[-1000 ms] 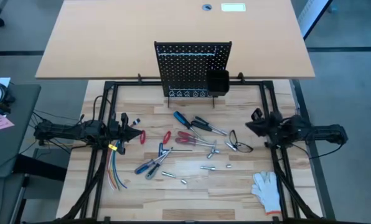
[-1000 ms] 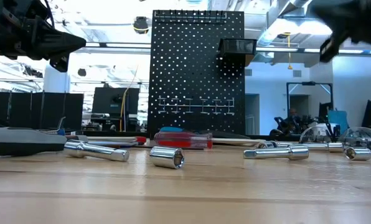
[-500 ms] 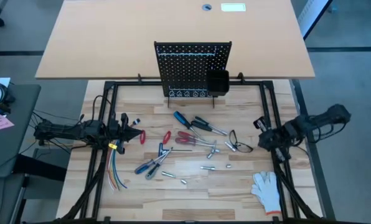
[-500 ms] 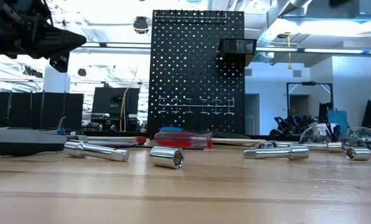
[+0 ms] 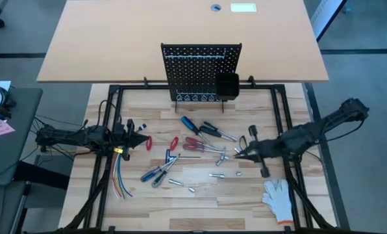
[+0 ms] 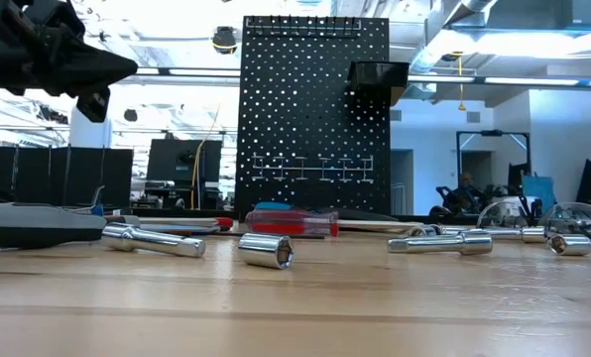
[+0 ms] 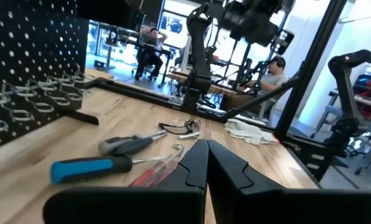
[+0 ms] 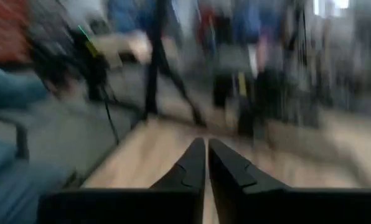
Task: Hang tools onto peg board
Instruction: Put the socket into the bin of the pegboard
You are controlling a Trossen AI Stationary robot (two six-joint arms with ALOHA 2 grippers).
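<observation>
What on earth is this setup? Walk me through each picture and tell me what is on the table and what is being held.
It is a robot with two dark arms at a wooden table. One picture looks straight down, one looks level across the tabletop, and two come from cameras on the arms' wrists.

The left gripper waits at the table's left side, fingers shut, holding nothing. The right gripper reaches toward the middle, over the safety glasses; its fingers look nearly together and empty.

On the table lie the tools: screwdrivers, metal sockets. There are also coloured wires and a white glove. The black peg board stands upright at the back, with no tools on it.
</observation>
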